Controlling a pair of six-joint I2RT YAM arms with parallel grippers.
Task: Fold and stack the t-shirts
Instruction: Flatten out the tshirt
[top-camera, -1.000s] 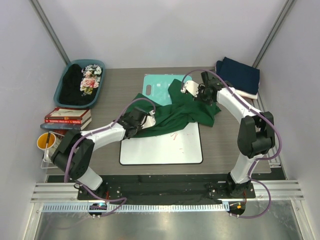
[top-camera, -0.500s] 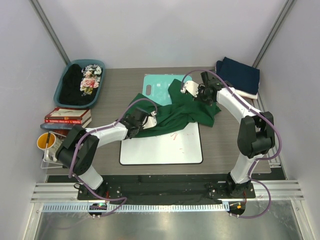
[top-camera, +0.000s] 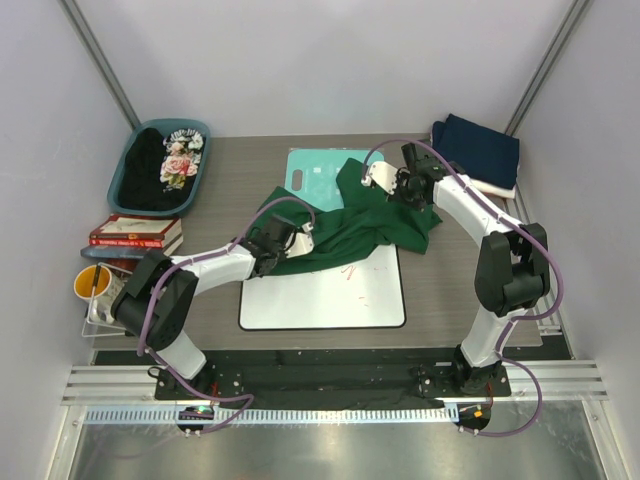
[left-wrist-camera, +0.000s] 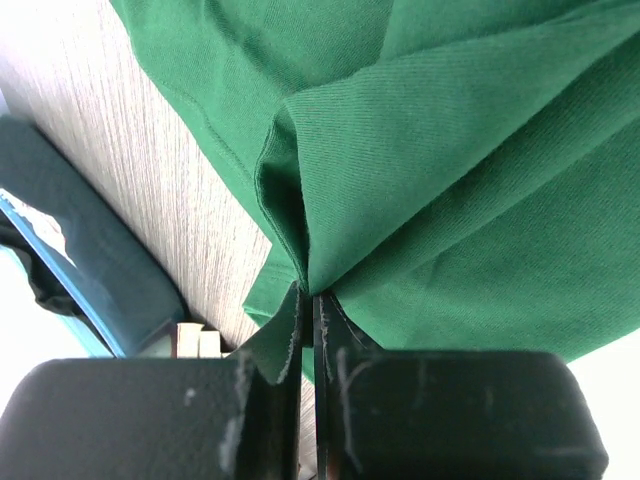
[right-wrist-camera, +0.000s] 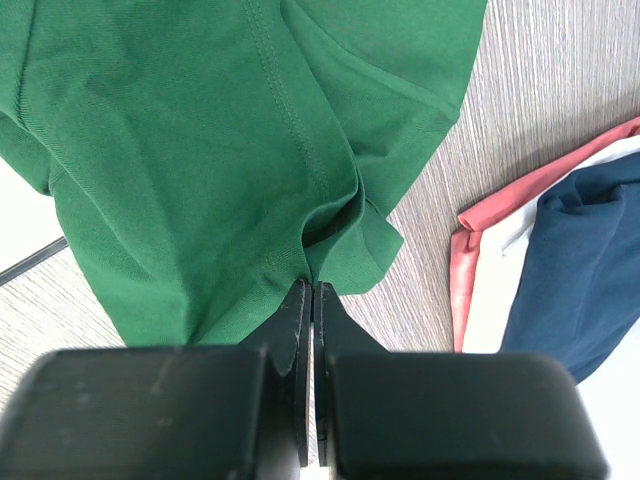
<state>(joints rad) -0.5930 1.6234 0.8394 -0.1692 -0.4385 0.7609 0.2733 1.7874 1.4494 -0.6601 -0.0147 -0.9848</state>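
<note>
A dark green t-shirt (top-camera: 365, 225) lies crumpled across the middle of the table, partly over the whiteboard (top-camera: 325, 290) and the teal board (top-camera: 315, 175). My left gripper (top-camera: 283, 240) is shut on a fold at the shirt's left edge (left-wrist-camera: 310, 285). My right gripper (top-camera: 392, 186) is shut on a hemmed fold at the shirt's far right side (right-wrist-camera: 312, 282). Folded navy, white and reddish t-shirts (top-camera: 480, 150) are stacked at the back right, also seen in the right wrist view (right-wrist-camera: 560, 250). A black floral-print t-shirt (top-camera: 172, 165) lies in the basket at the back left.
A teal basket (top-camera: 195, 190) stands at the back left. Books (top-camera: 135, 235) and a yellow cup (top-camera: 92, 283) sit at the left edge. The whiteboard with red marks covers the near centre. White walls enclose the table.
My left gripper has slid a little right onto the green shirt's left edge and closed on a fold of it. The right arm has not moved.
</note>
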